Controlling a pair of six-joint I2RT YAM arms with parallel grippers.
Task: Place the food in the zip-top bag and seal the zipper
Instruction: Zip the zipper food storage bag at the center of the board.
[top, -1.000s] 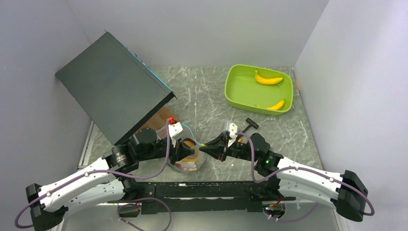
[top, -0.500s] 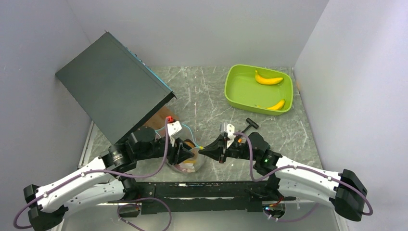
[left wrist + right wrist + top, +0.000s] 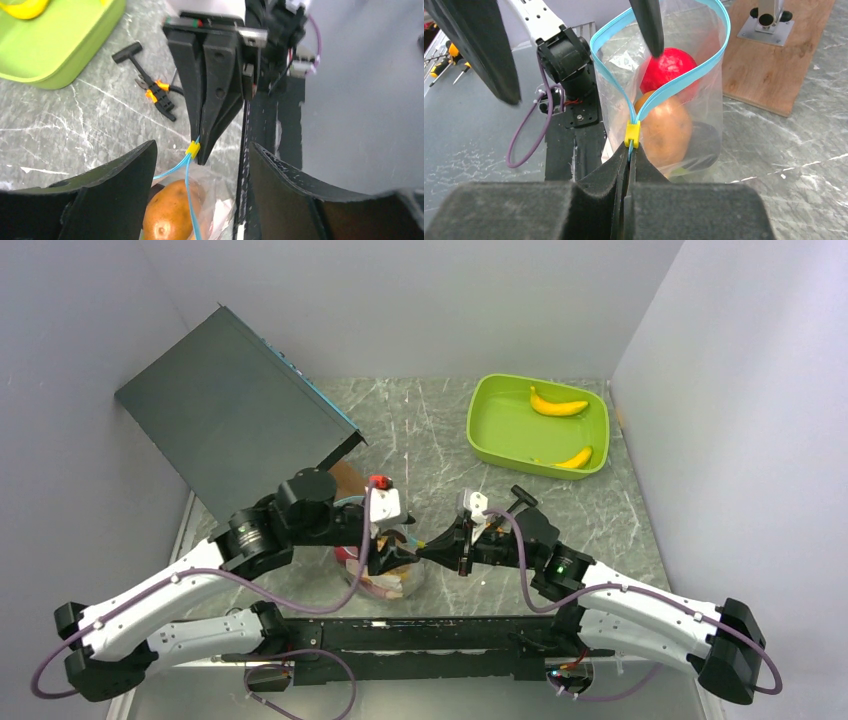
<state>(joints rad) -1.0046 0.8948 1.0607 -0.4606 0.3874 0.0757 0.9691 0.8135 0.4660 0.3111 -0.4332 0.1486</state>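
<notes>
Right gripper (image 3: pixel 629 152) is pinched shut on the zipper (image 3: pixel 674 88) right at its yellow slider (image 3: pixel 632 134). Left gripper (image 3: pixel 202 200) is spread wide at the mouth of the zip-top bag (image 3: pixel 711 115), mid near edge, with food (image 3: pixel 666 130) inside. Marble desk (image 3: pixel 420 430) runs back to a lime tray (image 3: pixel 478 430) holding bananas (image 3: pixel 558 406) in the far-right corner, and a dark box (image 3: pixel 230 410) far-left.

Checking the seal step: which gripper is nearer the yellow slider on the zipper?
Right. The right gripper is shut on the zipper just behind the slider; the left gripper is open around one rim of the bag mouth, farther along.
</notes>
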